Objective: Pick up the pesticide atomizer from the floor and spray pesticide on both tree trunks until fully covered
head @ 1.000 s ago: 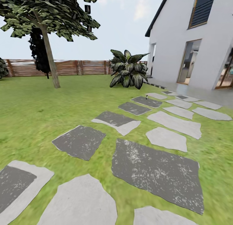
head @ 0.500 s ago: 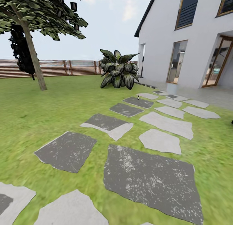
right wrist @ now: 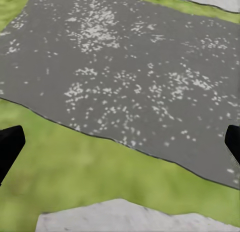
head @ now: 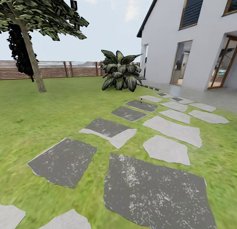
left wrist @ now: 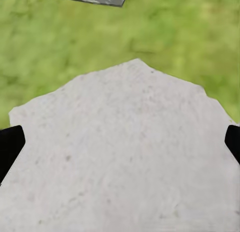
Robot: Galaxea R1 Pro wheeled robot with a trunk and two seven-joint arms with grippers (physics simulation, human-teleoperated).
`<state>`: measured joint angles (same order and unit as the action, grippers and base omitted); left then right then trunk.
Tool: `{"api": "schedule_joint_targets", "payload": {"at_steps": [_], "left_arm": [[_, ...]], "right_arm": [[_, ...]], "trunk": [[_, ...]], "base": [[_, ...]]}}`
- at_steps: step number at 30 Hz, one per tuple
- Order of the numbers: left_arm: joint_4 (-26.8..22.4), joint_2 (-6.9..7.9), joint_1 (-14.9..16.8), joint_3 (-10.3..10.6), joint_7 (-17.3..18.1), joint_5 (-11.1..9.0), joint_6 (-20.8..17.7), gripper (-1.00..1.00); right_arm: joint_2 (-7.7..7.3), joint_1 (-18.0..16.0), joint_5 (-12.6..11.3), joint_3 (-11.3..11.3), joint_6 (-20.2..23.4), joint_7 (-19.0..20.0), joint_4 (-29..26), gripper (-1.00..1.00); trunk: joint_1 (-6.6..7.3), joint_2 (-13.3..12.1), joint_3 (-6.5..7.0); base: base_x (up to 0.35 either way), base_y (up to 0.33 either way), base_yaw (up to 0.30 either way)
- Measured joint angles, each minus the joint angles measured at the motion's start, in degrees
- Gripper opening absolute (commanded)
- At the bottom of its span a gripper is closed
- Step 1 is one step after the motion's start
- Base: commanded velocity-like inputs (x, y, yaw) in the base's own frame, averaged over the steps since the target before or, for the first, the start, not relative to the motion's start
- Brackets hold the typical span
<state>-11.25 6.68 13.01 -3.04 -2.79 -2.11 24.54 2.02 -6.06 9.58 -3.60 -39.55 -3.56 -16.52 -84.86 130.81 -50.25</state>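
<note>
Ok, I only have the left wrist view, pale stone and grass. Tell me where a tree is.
Observer: In the head view, a tall tree with a grey-brown trunk stands far ahead on the left, before the brown slatted fence.
Operator: Now find the atomizer.
Observer: A tiny dark upright object stands at the far edge of a dark-grey paving stone; too small to identify for sure.
Operator: Give me what lies under the right arm.
Observer: In the right wrist view, a dark-grey speckled stone slab, bordered by green grass.
</note>
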Motion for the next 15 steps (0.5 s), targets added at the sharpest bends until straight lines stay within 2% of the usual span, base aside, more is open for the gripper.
{"api": "schedule_joint_targets", "payload": {"at_steps": [15], "left_arm": [[0.0,0.0,0.0,-0.04,0.01,-0.01,-0.01,1.0]], "right_arm": [[0.0,0.0,0.0,0.0,0.0,0.04,0.0,1.0]], "trunk": [[0.0,0.0,0.0]], "base": [[0.339,0.0,0.0]]}}
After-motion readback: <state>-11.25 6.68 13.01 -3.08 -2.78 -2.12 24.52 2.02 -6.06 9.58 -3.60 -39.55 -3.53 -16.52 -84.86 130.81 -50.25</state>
